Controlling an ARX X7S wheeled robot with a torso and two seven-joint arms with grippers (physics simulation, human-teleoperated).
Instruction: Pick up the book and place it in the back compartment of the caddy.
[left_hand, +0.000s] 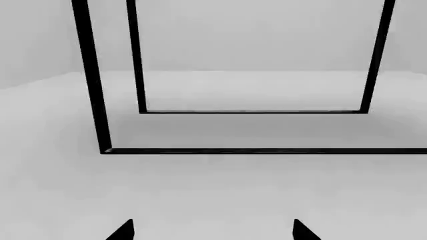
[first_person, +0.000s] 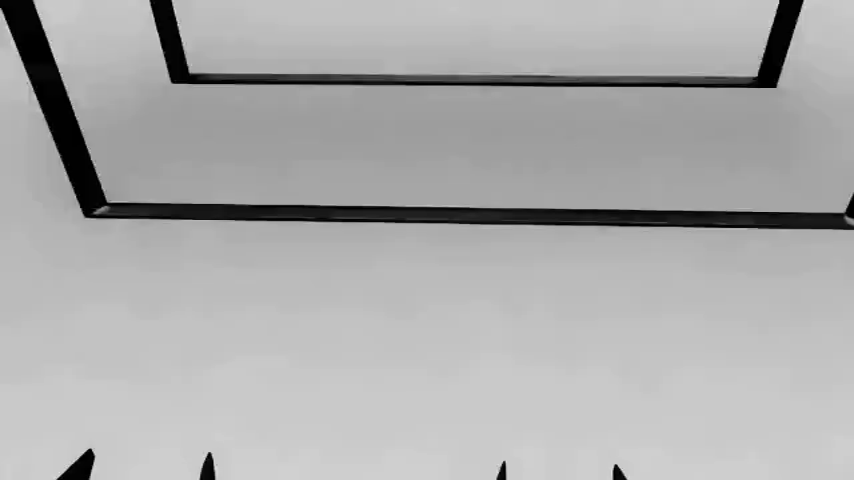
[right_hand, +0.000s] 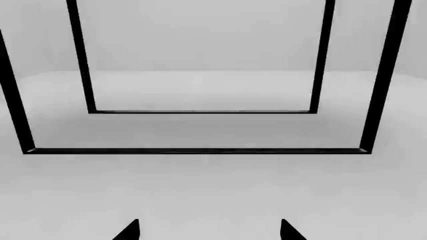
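Grey fills every view: a pale, bare floor (first_person: 427, 340) running out to grey walls, and nothing resting on it. Across that floor stand thin black frame bars (first_person: 467, 213), a nearer rectangle and a smaller one farther off, seen through each other like the legs and rails of an open stand; no counter top shows.

The book and the caddy appear in none of the three views, so which way the book lies from either arm, how its long side runs, and which arm is nearer cannot be told. My guess is the robot must first bring the work area into sight.

Both arms seem held low and forward, pointing at the frame. The left pincer (left_hand: 213, 231) shows only two dark tips, set well apart, so it stands wide and empty. The right pincer (right_hand: 209, 231) looks the same: tips spread, nothing between them.
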